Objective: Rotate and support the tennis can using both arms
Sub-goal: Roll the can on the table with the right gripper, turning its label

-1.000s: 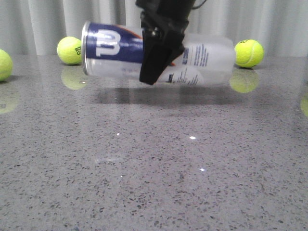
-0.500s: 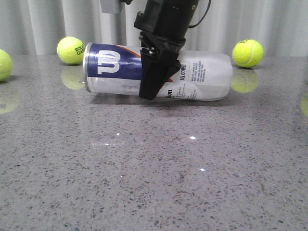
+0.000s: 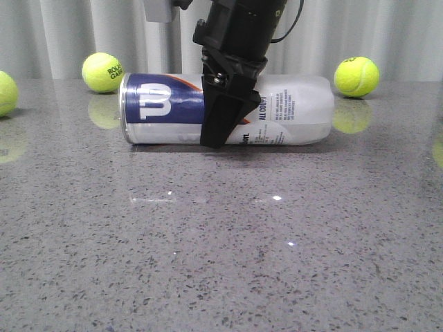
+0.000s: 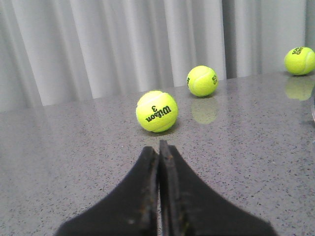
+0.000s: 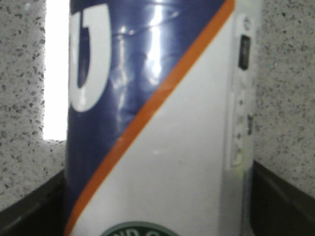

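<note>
My right gripper [image 3: 223, 104] is opening around the tennis can's middle; the can lies flat on the table [image 3: 221, 249], metal rim leftward. My left gripper [image 4: 159, 162], fingers pressed together and holding nothing, points at loose tennis balls [image 4: 156, 111]. Rotating upright and two-arm support both seem left to do.

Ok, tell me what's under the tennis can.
The tennis can lies on its side on the grey speckled table, being released by the right pincer. The pincer hides the contact beneath the can's middle.
</note>
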Robot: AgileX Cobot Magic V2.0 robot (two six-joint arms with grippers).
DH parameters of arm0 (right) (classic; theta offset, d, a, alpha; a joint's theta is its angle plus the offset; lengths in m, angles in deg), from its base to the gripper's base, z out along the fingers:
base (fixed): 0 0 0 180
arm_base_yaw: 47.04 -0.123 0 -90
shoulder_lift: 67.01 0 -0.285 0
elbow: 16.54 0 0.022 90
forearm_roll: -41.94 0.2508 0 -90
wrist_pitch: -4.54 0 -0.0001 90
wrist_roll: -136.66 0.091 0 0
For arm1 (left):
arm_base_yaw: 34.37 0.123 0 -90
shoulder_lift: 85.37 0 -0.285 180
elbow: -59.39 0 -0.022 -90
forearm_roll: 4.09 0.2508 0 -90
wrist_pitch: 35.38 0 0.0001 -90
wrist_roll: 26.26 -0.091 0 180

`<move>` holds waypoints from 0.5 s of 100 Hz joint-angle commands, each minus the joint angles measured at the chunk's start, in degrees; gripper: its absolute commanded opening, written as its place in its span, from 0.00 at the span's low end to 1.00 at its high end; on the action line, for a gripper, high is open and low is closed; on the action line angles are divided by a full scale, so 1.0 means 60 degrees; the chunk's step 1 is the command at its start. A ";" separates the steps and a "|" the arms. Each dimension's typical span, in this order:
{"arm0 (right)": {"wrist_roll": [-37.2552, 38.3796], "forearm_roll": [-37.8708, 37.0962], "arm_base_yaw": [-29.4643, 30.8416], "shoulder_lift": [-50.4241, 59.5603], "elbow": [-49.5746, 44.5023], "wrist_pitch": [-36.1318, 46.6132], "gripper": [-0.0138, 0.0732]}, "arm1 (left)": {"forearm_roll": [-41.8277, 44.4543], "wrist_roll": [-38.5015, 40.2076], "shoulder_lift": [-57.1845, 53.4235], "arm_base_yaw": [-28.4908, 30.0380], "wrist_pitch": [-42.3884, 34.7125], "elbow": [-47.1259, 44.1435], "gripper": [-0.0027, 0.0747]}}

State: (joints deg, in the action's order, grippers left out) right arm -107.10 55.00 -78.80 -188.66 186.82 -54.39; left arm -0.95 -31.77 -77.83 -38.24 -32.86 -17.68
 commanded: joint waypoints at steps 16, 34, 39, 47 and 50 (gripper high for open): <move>0.0016 0.0112 0.0002 0.0530 0.0301 0.0213 0.91 | -0.0075 0.0084 -0.0371 0.0030 -0.0781 -0.0449 0.01; 0.0016 0.0112 0.0002 0.0530 0.0301 0.0213 0.91 | -0.0075 0.0084 -0.0371 0.0030 -0.0781 -0.0449 0.01; 0.0016 0.0112 0.0002 0.0548 0.0301 0.0195 0.91 | -0.0075 0.0084 -0.0371 0.0030 -0.0781 -0.0449 0.01; 0.0016 0.0112 0.0002 0.0561 0.0301 0.0139 0.91 | -0.0075 0.0084 -0.0371 0.0030 -0.0781 -0.0449 0.01; 0.0016 0.0112 0.0002 0.0561 0.0301 0.0128 0.91 | -0.0075 0.0084 -0.0371 0.0030 -0.0781 -0.0449 0.01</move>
State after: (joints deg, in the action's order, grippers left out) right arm -107.10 55.00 -78.80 -188.66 186.82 -54.39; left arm -0.95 -31.77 -77.83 -38.24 -32.86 -17.68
